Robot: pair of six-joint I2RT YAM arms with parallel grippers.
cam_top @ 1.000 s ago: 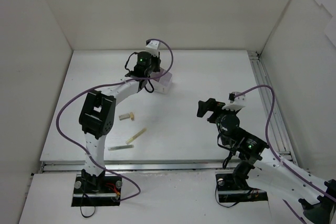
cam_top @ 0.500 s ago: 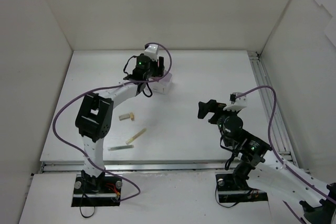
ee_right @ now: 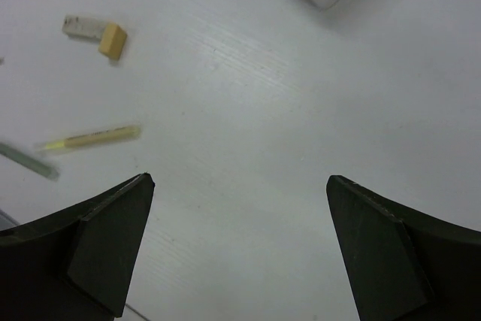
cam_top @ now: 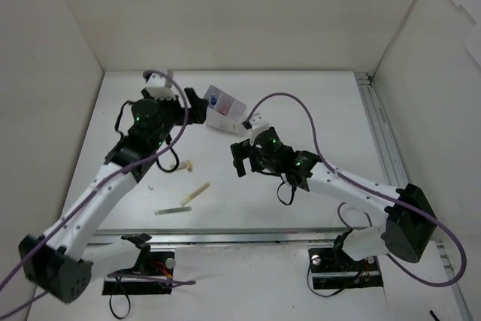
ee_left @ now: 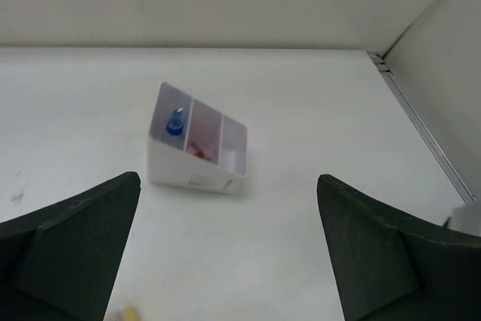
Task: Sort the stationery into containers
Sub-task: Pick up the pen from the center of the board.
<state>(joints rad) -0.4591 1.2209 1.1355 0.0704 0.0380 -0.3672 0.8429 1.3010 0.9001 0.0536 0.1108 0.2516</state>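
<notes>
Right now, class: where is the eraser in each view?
Top external: eraser left of centre.
Left wrist: tan sliver at the bottom edge, probably it.
Right wrist: upper left.
Shared landmark: the box, in all three.

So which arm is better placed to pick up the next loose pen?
Probably the right. Its open right gripper hangs over the table with the yellow pen and eraser in its view; the open left gripper faces the box instead.
</notes>
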